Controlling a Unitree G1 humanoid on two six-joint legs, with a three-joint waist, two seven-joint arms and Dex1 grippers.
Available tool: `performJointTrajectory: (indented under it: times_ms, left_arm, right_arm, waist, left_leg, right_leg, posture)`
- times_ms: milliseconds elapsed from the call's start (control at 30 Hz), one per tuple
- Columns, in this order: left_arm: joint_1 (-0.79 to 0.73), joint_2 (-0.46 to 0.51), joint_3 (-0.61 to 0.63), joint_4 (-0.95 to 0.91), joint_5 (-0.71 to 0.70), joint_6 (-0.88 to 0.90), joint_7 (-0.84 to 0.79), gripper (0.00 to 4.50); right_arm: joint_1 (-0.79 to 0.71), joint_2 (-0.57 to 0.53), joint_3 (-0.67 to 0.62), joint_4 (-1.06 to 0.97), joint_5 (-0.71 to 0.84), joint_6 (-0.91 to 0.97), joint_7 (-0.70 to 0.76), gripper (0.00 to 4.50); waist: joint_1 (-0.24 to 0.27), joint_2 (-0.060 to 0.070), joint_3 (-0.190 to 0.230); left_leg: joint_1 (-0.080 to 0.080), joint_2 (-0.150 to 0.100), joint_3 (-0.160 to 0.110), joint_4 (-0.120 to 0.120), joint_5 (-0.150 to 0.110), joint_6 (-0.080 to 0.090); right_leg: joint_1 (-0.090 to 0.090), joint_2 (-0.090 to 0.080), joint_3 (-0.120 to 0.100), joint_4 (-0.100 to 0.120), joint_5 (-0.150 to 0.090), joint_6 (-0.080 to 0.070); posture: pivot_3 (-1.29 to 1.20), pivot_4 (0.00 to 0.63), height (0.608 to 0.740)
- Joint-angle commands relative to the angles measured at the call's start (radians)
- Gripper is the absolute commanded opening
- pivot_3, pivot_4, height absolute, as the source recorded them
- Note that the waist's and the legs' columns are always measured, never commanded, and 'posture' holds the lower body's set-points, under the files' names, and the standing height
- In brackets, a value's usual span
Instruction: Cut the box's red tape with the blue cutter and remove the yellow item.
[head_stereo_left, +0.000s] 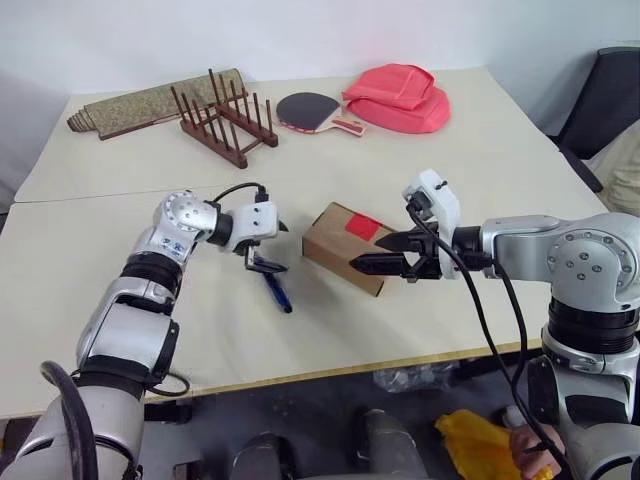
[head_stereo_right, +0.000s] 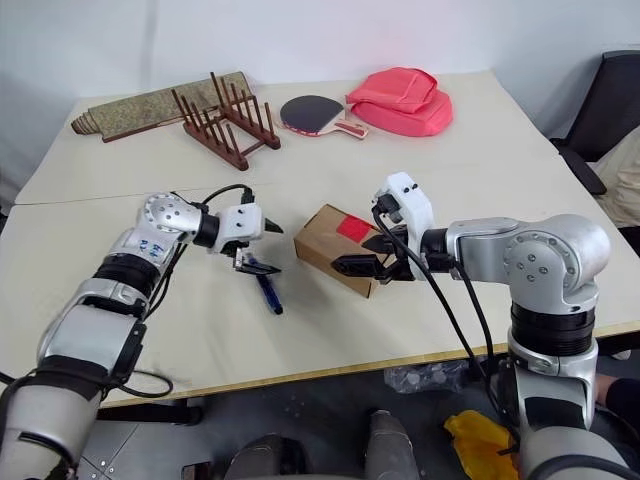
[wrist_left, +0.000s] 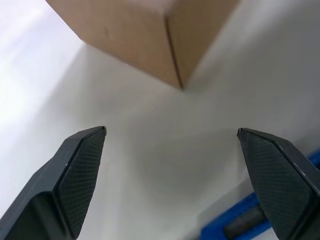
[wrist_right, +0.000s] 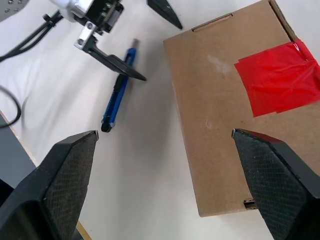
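While box (head_stereo_left: 348, 246) sits taped, L gripper (head_stereo_left: 266, 246) hovers over blue cutter (head_stereo_left: 277, 291).

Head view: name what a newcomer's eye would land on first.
The brown box with its red tape sits mid-table between two open claws. The right claw hovers at the box's near end; the left claw hangs over the blue cutter lying beside the box. A red bag stands out at the far edge.

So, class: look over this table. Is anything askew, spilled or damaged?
Nothing stands out. The box sits closed, its red tape uncut, and the blue cutter lies flat on the table beside it. No spills or damage are visible.
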Motion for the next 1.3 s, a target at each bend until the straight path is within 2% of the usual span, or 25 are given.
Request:
performJointTrajectory:
  times_ms: [33,233,333,433,700,933,1100,1300]
  left_arm:
    - [0.020,0.025,0.007,-0.003,0.018,0.021,0.020,4.47]
    - [0.090,0.093,0.041,-0.143,-0.027,0.118,-0.058,4.47]
    - [0.204,0.168,0.057,-0.315,-0.066,0.217,-0.132,4.47]
    - [0.282,0.218,0.081,-0.450,-0.089,0.301,-0.132,4.47]
    - [0.334,0.269,0.184,-0.651,-0.178,0.470,-0.076,4.47]
    - [0.434,0.291,0.269,-0.839,-0.355,0.620,-0.144,4.47]
    - [0.528,0.311,0.191,-0.854,-0.336,0.559,-0.230,4.47]
    - [0.496,0.284,0.119,-0.725,-0.263,0.416,-0.220,4.47]
  right_arm:
    - [-0.015,0.010,-0.011,-0.024,0.004,0.004,0.007,4.50]
    - [-0.006,0.017,-0.016,-0.038,0.017,0.005,0.001,4.50]
    - [0.002,0.026,-0.016,-0.048,0.023,0.005,0.004,4.50]
    - [0.002,0.035,-0.005,-0.060,0.025,0.005,0.010,4.50]
    - [-0.012,0.059,0.018,-0.058,0.020,-0.008,0.023,4.50]
    - [-0.004,0.058,0.028,-0.056,0.013,-0.016,0.030,4.50]
    - [-0.007,0.057,0.041,-0.047,0.004,-0.024,0.036,4.50]
    - [-0.009,0.048,0.040,-0.048,-0.002,-0.022,0.043,4.50]
  waist:
    - [0.001,0.000,0.000]
    - [-0.005,0.000,0.000]
    - [-0.006,0.000,0.000]
    - [-0.007,0.000,0.000]
    - [0.004,0.000,0.000]
    - [0.002,0.000,0.000]
    - [0.000,0.000,0.000]
    - [0.005,0.000,0.000]
  left_leg:
    - [0.000,0.000,0.000,0.000,0.000,0.000]
    - [-0.001,0.000,0.000,0.000,0.000,0.000]
    - [-0.001,0.000,0.000,-0.001,0.000,0.000]
    - [-0.001,0.000,0.001,-0.001,0.000,0.000]
    - [-0.002,0.000,0.003,0.001,0.000,0.000]
    - [-0.003,0.000,0.004,0.000,0.000,-0.001]
    - [-0.002,0.000,0.005,0.000,0.000,-0.002]
    - [-0.002,0.000,0.006,0.000,0.000,-0.002]
  right_leg:
    - [0.000,0.000,0.000,0.000,0.000,0.000]
    - [-0.003,0.000,0.002,0.002,0.000,0.000]
    - [-0.006,0.000,0.003,0.005,0.000,0.000]
    - [-0.006,0.000,0.003,0.006,0.000,0.000]
    - [-0.006,0.000,0.004,0.005,0.000,0.000]
    - [-0.006,0.000,0.002,0.005,0.000,0.000]
    - [-0.006,0.000,0.003,0.005,0.000,0.000]
    - [-0.006,0.000,0.003,0.004,0.000,-0.001]
  posture:
    - [0.00,0.150,0.740]
    - [0.00,0.150,0.740]
    - [0.00,0.150,0.740]
    - [0.00,0.150,0.740]
    - [0.00,0.150,0.740]
    - [0.00,0.150,0.740]
    - [0.00,0.150,0.740]
    - [0.00,0.150,0.740]
